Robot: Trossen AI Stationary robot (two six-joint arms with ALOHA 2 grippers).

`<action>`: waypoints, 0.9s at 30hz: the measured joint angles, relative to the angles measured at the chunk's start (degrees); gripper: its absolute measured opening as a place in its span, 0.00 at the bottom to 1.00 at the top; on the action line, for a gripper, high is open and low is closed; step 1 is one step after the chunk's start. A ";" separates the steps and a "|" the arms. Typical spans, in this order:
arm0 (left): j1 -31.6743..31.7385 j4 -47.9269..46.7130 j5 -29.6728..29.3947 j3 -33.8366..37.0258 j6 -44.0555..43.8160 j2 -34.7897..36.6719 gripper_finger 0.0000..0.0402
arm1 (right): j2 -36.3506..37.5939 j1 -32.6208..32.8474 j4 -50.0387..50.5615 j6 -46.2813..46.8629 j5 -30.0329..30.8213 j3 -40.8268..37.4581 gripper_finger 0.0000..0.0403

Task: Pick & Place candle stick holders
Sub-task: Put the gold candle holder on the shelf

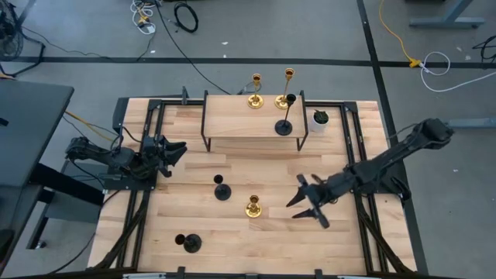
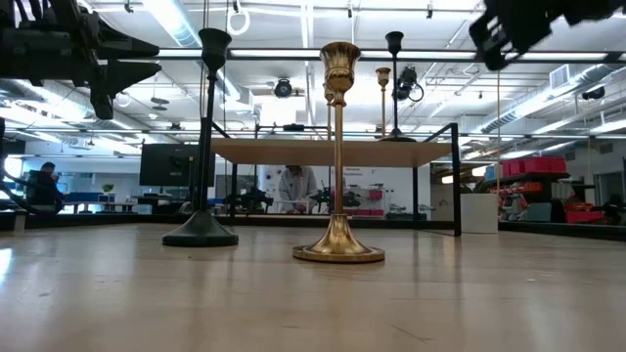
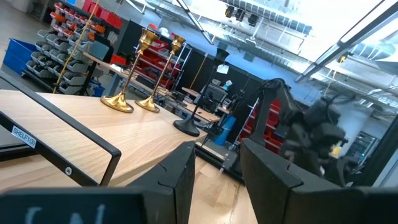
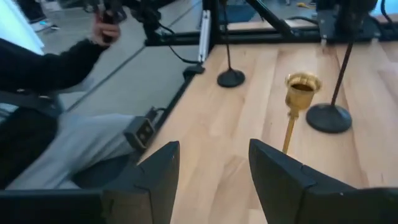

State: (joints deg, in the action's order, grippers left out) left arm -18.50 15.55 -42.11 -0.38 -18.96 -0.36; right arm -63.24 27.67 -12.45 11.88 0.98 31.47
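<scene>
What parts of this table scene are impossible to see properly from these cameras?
- Low view: the white plant pot shows only its side from this level angle; the black candle holder by the gold candle holder hides its twin farther along the table.
- High view: the gold holders on the raised shelf look too small to show detail.
- Left wrist view: the right arm is blurred.
- Right wrist view: a person's arm and lap show, the head cut off by the edge.

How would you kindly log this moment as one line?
right gripper: open, empty, beside gold holder | left gripper: open, waiting | shelf: three holders
</scene>
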 joint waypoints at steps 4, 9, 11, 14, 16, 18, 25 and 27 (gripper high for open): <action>0.02 0.00 0.00 -0.02 0.00 -0.02 0.33 | -6.67 2.21 -7.05 1.17 7.17 -1.63 0.48; 0.01 0.00 0.02 0.00 -0.02 0.00 0.33 | -15.58 3.21 -17.13 -0.11 11.15 -1.64 0.48; 0.00 0.00 0.00 0.00 -0.02 0.00 0.33 | -18.76 3.21 -20.15 -0.94 12.88 -1.64 0.48; 0.01 0.00 0.02 -0.01 -0.02 -0.01 0.33 | -23.20 3.16 -23.61 -1.16 16.52 -1.64 0.48; 0.01 0.00 0.02 -0.02 -0.01 -0.01 0.33 | -25.98 3.07 -26.55 -1.32 19.09 -1.64 0.48; 0.00 0.00 0.02 0.00 0.00 -0.01 0.33 | -28.53 2.82 -30.11 -1.84 20.97 -1.64 0.48; 0.00 0.00 0.01 -0.02 -0.02 0.00 0.33 | -35.34 1.07 -40.93 -1.57 21.69 -1.62 0.48; 0.00 0.00 0.02 0.00 -0.02 0.00 0.33 | -36.76 0.54 -42.80 -1.36 21.56 -1.35 0.48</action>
State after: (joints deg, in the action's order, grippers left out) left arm -18.50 15.55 -42.09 -0.39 -18.98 -0.37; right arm -100.00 28.20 -55.25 10.53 22.54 30.11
